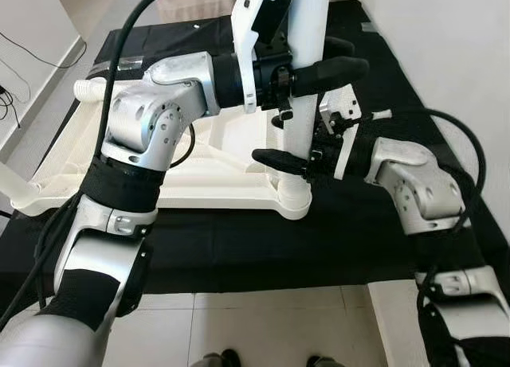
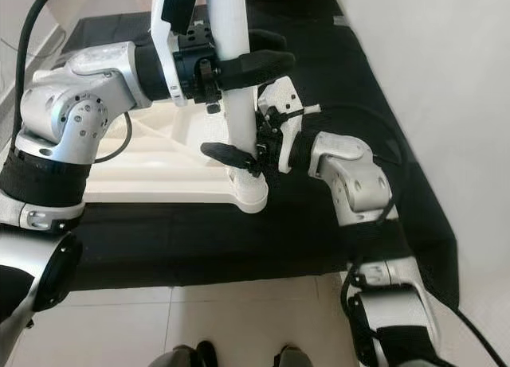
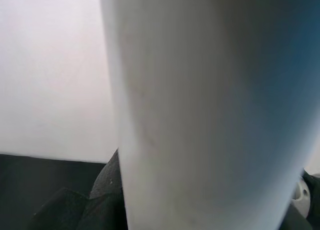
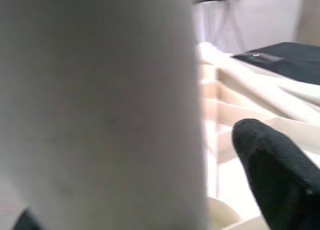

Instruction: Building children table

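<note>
The white children's table top [image 1: 199, 176] lies upside down on a black mat. A white table leg [image 1: 309, 21] stands upright in the socket [image 1: 291, 198] at its near right corner. My left gripper [image 1: 355, 55] is shut on the leg high up, one black finger on each side. In the left wrist view the leg [image 3: 210, 110] is pressed close. My right gripper [image 1: 275, 140] straddles the leg low down, just above the socket. In the right wrist view a gap shows between one finger [image 4: 272, 175] and the leg [image 4: 100, 105], so it reads as open.
The black mat [image 1: 263, 247] covers a raised work table, with pale tiles [image 1: 255, 327] nearer me. A white wall [image 1: 446, 40] runs close along the right. Other white table parts [image 1: 89, 88] stick out at the far left corner. A person's feet [image 1: 219, 357] show at the bottom.
</note>
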Tool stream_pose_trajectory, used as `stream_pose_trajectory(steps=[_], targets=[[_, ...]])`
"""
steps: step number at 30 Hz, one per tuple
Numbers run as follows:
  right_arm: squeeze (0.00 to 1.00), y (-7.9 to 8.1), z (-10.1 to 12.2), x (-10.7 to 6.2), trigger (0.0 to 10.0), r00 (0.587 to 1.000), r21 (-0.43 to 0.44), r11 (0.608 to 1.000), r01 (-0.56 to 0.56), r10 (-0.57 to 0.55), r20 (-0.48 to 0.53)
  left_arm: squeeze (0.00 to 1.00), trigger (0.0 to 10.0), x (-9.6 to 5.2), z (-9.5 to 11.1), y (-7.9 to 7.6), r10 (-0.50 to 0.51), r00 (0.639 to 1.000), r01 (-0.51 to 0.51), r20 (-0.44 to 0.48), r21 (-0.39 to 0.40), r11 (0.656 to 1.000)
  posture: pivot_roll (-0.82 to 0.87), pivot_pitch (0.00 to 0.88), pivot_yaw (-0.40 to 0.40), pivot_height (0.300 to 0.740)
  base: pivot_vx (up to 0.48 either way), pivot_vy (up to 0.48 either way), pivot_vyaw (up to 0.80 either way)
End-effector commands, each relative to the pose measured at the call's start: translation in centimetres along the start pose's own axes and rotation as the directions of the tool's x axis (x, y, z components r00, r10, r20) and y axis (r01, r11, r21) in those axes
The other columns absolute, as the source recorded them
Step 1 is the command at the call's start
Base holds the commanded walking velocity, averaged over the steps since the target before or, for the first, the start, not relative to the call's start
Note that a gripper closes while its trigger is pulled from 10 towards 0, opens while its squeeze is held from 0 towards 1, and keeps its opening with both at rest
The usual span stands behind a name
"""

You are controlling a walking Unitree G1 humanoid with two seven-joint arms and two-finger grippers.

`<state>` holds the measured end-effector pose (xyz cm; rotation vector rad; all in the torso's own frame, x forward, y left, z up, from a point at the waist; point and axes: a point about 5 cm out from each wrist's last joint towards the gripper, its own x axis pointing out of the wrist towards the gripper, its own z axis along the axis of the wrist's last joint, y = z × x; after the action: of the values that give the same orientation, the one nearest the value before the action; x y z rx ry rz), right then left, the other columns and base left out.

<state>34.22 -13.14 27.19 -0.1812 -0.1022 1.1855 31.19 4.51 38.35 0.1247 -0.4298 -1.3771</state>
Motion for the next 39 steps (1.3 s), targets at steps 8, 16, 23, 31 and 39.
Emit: stream_pose_trajectory(steps=[8,16,23,31,39], targets=[[0.00,0.4,-0.7,0.7,0.0,0.981,0.017,0.981,-0.192,0.192,-0.034,0.00,0.0,0.3,0.2,-0.8,-0.045,0.999,0.045,0.021,-0.005,0.999,-0.04,0.204,0.086,0.740,0.000,0.000,0.00],[0.00,-0.1,-1.4,0.8,0.0,0.995,-0.004,0.997,-0.071,0.071,-0.073,1.00,4.0,0.3,0.1,-0.7,-0.003,0.999,0.003,0.042,0.006,1.000,-0.06,0.204,0.086,0.740,0.000,0.000,0.00],[0.00,-0.4,-2.1,-0.5,0.0,0.988,-0.026,0.994,0.111,-0.113,-0.105,1.00,10.0,0.0,-0.1,0.0,0.049,0.998,-0.049,0.034,0.000,0.999,-0.07,0.214,0.072,0.740,0.000,0.000,0.00],[0.00,1.1,-6.3,-4.6,0.0,0.466,-0.219,0.537,0.814,-0.831,-0.304,0.00,10.0,-4.3,0.2,1.8,0.208,0.978,-0.205,0.024,-0.083,0.975,-0.10,0.233,0.065,0.740,0.000,0.000,0.00],[0.00,2.9,-7.7,-3.3,0.0,0.447,-0.074,0.496,0.865,-0.830,-0.335,0.00,10.0,-5.5,-0.9,1.3,0.224,0.974,-0.226,-0.028,-0.102,0.969,-0.09,0.225,0.069,0.740,0.000,0.000,0.00]])
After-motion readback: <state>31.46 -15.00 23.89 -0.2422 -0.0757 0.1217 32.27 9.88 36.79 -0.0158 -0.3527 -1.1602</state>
